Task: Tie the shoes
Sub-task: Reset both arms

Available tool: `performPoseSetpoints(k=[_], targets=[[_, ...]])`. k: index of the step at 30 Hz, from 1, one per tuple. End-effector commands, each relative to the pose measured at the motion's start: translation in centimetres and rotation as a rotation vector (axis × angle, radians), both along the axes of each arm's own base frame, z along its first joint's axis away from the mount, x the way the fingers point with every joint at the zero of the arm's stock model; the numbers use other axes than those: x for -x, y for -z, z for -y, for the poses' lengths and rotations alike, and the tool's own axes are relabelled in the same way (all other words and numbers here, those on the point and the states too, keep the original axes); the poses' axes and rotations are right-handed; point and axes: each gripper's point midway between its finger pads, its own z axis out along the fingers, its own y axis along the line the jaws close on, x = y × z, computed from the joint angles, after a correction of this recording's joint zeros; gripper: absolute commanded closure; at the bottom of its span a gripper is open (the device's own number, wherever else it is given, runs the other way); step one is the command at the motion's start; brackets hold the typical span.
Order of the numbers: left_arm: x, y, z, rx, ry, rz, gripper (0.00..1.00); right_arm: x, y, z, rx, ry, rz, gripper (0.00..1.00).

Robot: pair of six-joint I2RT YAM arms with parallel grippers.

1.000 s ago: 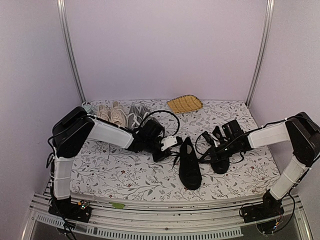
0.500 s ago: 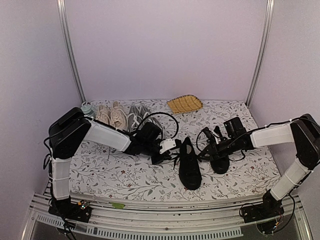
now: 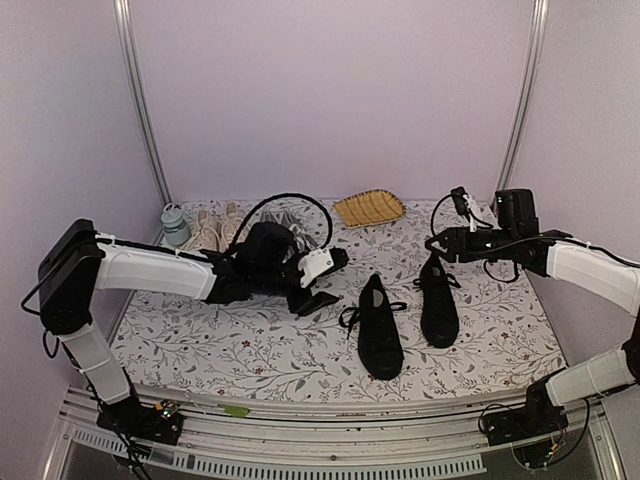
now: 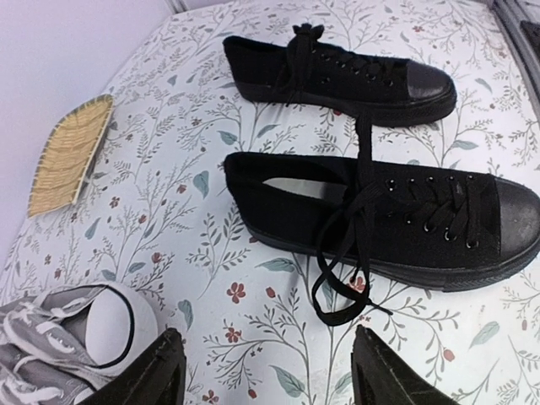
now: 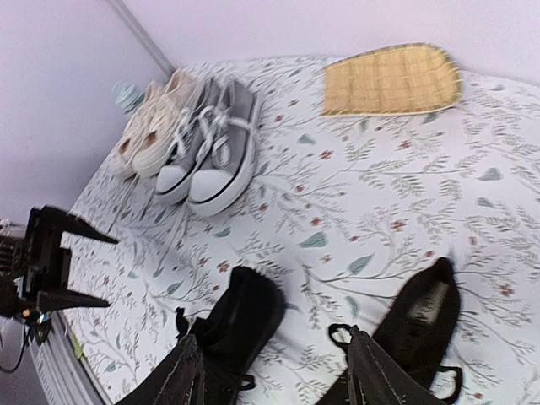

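Two black shoes lie side by side mid-table, toes toward the near edge: one on the left, the other to its right. In the left wrist view the nearer shoe has loops of black lace hanging over its side onto the cloth, and the far shoe lies beyond. My left gripper hovers left of the shoes, open and holding nothing. My right gripper is raised above the right shoe's heel, open and holding nothing, with both shoes below it.
A woven bamboo tray lies at the back centre. A beige pair and a grey pair with white toe caps stand at the back left, next to a small teal bottle. The table has a floral cloth.
Both grippers went from shut to open and left the laces. The left arm rose; the right arm lifted and swung toward the back right.
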Motion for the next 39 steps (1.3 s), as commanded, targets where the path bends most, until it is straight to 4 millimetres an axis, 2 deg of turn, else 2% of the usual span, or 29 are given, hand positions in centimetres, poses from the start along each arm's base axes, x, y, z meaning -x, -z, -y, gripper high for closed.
performPoseSetpoints(k=[1, 5, 8, 10, 13, 15, 17, 18, 19, 21, 26, 29, 33, 39], targets=[[-1.5, -2.5, -2.9, 0.087, -0.180, 0.000, 0.30, -1.8, -2.0, 6.7, 0.013, 0.263, 0.045, 0.41], [-5.7, -5.3, -10.0, 0.207, -0.481, -0.020, 0.29, -2.1, -2.7, 13.2, -0.001, 0.447, 0.090, 0.40], [-8.1, -6.8, -17.9, 0.294, -0.767, 0.013, 0.24, -1.8, -2.5, 17.0, 0.004, 0.540, 0.137, 0.38], [-8.4, -7.0, -23.5, 0.366, -0.933, 0.018, 0.19, -1.4, -2.2, 18.9, 0.007, 0.589, 0.167, 0.37], [-7.9, -6.6, -31.9, 0.474, -1.182, 0.039, 0.14, -1.0, -1.6, 20.4, 0.005, 0.646, 0.217, 0.36], [-6.7, -6.0, -37.1, 0.495, -1.360, 0.091, 0.13, -0.8, -0.9, 20.8, 0.003, 0.672, 0.236, 0.35], [-4.9, -4.9, -41.2, 0.472, -1.522, 0.162, 0.12, -0.8, 0.0, 21.5, 0.013, 0.713, 0.243, 0.35], [-4.1, -5.2, -42.7, 0.478, -1.583, 0.208, 0.12, -0.9, 0.6, 22.2, 0.019, 0.752, 0.239, 0.34], [-3.1, -4.6, -44.0, 0.474, -1.643, 0.239, 0.11, -0.8, 1.2, 22.8, 0.029, 0.791, 0.228, 0.34], [-1.8, -4.5, -45.4, 0.512, -1.697, 0.300, 0.11, -0.8, 2.3, 23.8, 0.047, 0.849, 0.211, 0.34], [-1.0, -2.8, -44.6, 0.559, -1.622, 0.317, 0.09, -0.8, 3.5, 24.4, 0.055, 0.882, 0.201, 0.34], [-1.5, -2.5, -44.0, 0.542, -1.582, 0.304, 0.04, -0.6, 4.1, 24.5, 0.052, 0.893, 0.199, 0.34], [-2.6, -2.1, -43.1, 0.505, -1.540, 0.272, 0.04, -0.2, 5.0, 24.3, 0.051, 0.887, 0.199, 0.34], [-3.5, -1.9, -42.4, 0.479, -1.507, 0.255, 0.04, 0.1, 4.7, 23.9, 0.046, 0.864, 0.235, 0.36]])
